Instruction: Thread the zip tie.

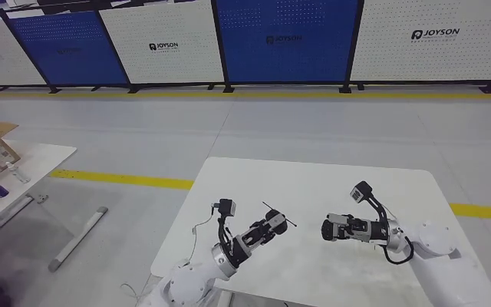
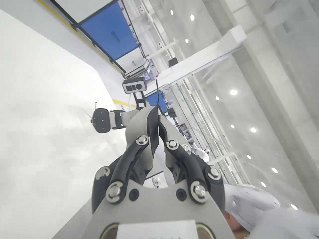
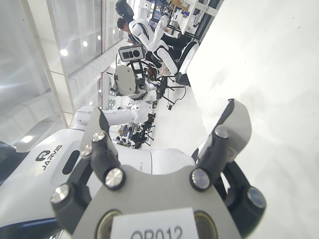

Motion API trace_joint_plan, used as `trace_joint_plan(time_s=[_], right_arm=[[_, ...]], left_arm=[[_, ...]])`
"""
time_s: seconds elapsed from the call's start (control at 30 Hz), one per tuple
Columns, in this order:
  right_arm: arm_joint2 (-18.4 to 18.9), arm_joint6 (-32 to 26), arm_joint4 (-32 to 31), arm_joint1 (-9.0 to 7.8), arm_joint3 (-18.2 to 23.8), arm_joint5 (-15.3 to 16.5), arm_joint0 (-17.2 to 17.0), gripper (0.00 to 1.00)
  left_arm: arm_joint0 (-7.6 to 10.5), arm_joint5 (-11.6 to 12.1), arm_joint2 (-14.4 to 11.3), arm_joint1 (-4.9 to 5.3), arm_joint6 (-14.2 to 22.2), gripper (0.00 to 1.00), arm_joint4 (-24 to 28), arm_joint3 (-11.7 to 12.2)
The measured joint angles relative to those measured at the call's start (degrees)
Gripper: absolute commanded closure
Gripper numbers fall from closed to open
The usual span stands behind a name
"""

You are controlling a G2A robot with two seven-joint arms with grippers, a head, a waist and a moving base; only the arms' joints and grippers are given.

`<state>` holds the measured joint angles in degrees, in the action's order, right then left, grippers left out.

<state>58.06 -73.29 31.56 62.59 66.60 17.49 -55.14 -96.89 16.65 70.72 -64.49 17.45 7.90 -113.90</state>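
Note:
A thin black zip tie (image 1: 266,206) is pinched in my left gripper (image 1: 276,222) above the front middle of the white table (image 1: 307,180). In the left wrist view that gripper (image 2: 157,116) is shut on the zip tie (image 2: 157,93), whose free end sticks straight out past the fingertips. My right gripper (image 1: 325,229) hovers a short way to the right, facing the left one with a gap between them. Its fingers (image 3: 99,121) stand wide open in the right wrist view, with nothing between them. Farther off there, the left gripper (image 3: 124,82) holds the zip tie (image 3: 116,62).
The table's left edge (image 1: 180,215) runs close to the left arm. A yellow line (image 1: 123,179) crosses the grey floor behind. Blue and white panels (image 1: 284,38) line the back. A second table (image 1: 31,165) stands at far left.

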Motion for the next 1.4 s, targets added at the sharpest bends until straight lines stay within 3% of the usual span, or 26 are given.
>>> trace_joint_plan(time_s=[0.4, 0.5, 0.63, 0.73, 0.83, 1.27, 1.33, 1.4], right_arm=[[0.0, 0.0, 0.0, 0.00, 0.0, 0.0, 0.0, 0.00], [0.0, 0.0, 0.0, 0.00, 0.0, 0.0, 0.0, 0.00], [0.0, 0.0, 0.0, 0.00, 0.0, 0.0, 0.0, 0.00], [0.0, 0.0, 0.0, 0.00, 0.0, 0.0, 0.0, 0.00], [0.0, 0.0, 0.0, 0.00, 0.0, 0.0, 0.0, 0.00], [0.0, 0.0, 0.0, 0.00, 0.0, 0.0, 0.0, 0.00], [0.0, 0.0, 0.0, 0.00, 0.0, 0.0, 0.0, 0.00], [0.0, 0.0, 0.0, 0.00, 0.0, 0.0, 0.0, 0.00]], left_arm=[[0.29, -1.3, -0.1, 0.01, -0.5, 1.00, -1.7, 0.1], [1.25, -5.8, -1.3, -0.07, -2.0, 1.00, -6.7, 0.7], [3.87, -15.4, -4.2, -0.31, -2.1, 1.00, -13.9, 2.3], [5.86, -20.1, -6.7, -0.62, -2.8, 1.00, -18.2, 4.4], [7.54, -22.9, -8.7, -0.97, -3.8, 1.00, -20.6, 6.2], [7.79, -22.4, -9.3, -1.20, -4.7, 1.00, -19.0, 6.5], [7.85, -20.9, -8.8, -1.37, -5.8, 1.00, -16.2, 6.3], [7.44, -17.9, -7.9, -1.42, -6.3, 1.00, -12.9, 5.4]])
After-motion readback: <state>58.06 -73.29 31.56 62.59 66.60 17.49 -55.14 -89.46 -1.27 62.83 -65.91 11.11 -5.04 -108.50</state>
